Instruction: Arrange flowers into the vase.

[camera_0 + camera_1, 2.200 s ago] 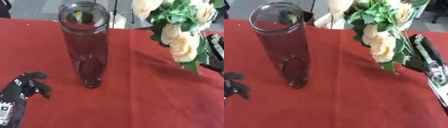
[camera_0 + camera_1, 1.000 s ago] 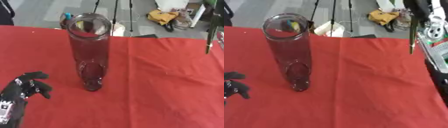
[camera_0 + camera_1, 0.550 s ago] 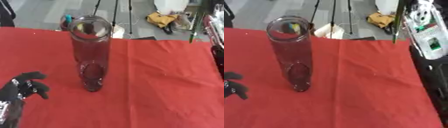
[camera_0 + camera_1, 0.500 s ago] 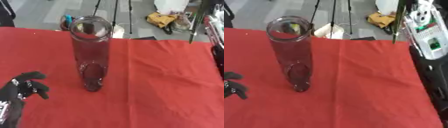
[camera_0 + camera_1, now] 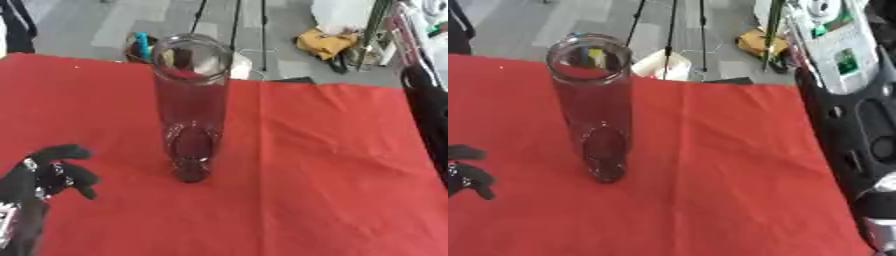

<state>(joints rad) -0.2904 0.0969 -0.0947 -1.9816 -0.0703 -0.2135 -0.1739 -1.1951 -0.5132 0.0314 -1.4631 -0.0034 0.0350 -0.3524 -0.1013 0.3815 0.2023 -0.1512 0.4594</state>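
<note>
A tall clear glass vase [image 5: 190, 107] stands upright near the middle of a table spread with a red cloth [image 5: 324, 165], its mouth open to the camera and nothing inside it. The robot's left hand [image 5: 54, 170] hovers above the cloth at the lower left, well apart from the vase, its dark fingers loosely curled and holding nothing. The right arm [image 5: 859, 135] rises along the right edge of the frame, black with pale panels, and a thin green stem [image 5: 772, 30] runs up beside it at the top; the right hand itself is cut off by the frame, so whether it grips that stem cannot be told, and no blossoms are visible. Beyond the far edge of the cloth lie tripod legs [image 5: 234, 25] and a yellow bundle [image 5: 325, 42] on a grey floor. About two seconds earlier a bunch of cream flowers with green leaves hung above the table's right side; it has since been lifted out of view, leaving only the stem showing. The vase and the left hand have kept their places.
</note>
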